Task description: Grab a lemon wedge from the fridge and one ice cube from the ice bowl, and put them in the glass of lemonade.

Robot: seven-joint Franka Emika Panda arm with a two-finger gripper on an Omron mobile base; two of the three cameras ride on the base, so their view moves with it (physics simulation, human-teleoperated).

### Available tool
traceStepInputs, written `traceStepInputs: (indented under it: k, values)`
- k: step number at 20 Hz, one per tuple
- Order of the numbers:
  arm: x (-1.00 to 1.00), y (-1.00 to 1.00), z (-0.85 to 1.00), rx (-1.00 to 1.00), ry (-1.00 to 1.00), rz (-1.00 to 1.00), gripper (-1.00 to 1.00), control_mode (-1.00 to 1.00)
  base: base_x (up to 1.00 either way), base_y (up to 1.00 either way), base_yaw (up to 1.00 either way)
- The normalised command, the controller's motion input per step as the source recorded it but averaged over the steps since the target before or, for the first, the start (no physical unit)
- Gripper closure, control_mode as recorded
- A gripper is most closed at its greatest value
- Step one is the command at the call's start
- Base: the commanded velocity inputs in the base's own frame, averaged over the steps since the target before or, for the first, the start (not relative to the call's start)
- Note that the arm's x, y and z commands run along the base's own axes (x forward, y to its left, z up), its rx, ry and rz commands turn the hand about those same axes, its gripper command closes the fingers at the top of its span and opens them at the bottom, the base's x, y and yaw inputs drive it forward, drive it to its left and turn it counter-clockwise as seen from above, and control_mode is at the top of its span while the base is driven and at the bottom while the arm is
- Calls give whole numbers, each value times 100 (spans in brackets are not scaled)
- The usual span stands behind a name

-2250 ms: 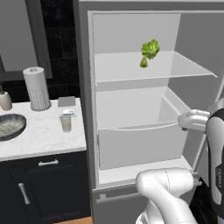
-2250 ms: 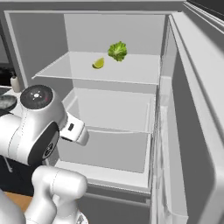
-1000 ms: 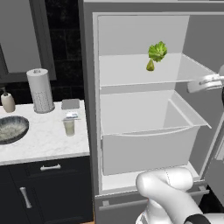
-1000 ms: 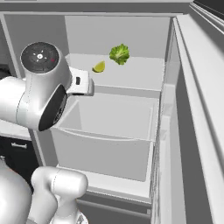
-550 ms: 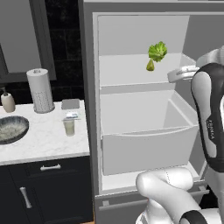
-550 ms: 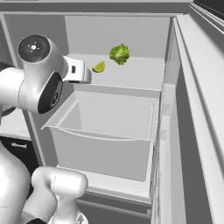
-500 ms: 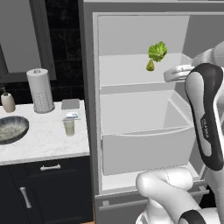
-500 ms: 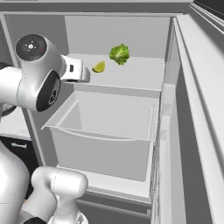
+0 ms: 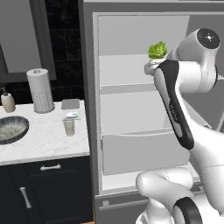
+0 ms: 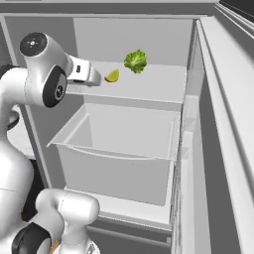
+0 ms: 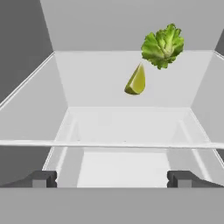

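Tall grey fridge point(image 10: 218, 99) stands open, white arm reaching to its upper shelf where the lemon wedge lies.

Inside the fridge, the two-finger gripper point(image 11: 111, 178) has its small dark fingertips point(image 11: 43, 178) spread wide apart, gripping nothing; the tiny yellow-green lemon wedge point(image 11: 136, 81) sits on the white shelf ahead of them, between their lines but nearer the right tip, not touching either. The wedge is smooth, pointed at the top with a rounded lower edge, just beside and below a frilly green leafy vegetable point(image 11: 163, 45). The right base view shows the wedge point(image 10: 112, 76) just past the arm's white hand; the left base view adds the counter, with the wide dark speckled ice bowl point(image 9: 11, 129) and, close beside the fridge, the small clear glass of lemonade point(image 9: 69, 126).
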Motion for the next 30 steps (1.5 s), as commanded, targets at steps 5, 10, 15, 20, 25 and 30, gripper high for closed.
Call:
traceStepInputs:
  k: [5, 10, 15, 20, 25, 30]
  values:
    - [83, -14, -6, 0, 0, 0, -100, -100, 0, 0, 0]
    - [72, -9, -4, 0, 1, 0, -100, -100, 0, 0, 0]
    - [52, -18, 0, 0, 1, 0, -100, -100, 0, 0, 0]
    - [28, -20, -16, 0, 1, -1, -100, -100, 0, 0, 0]
    - [28, -1, -31, 0, 1, -1, -100, -100, 0, 0, 0]
    - [32, 0, -4, 0, 5, -4, -100, -100, 0, 0, 0]
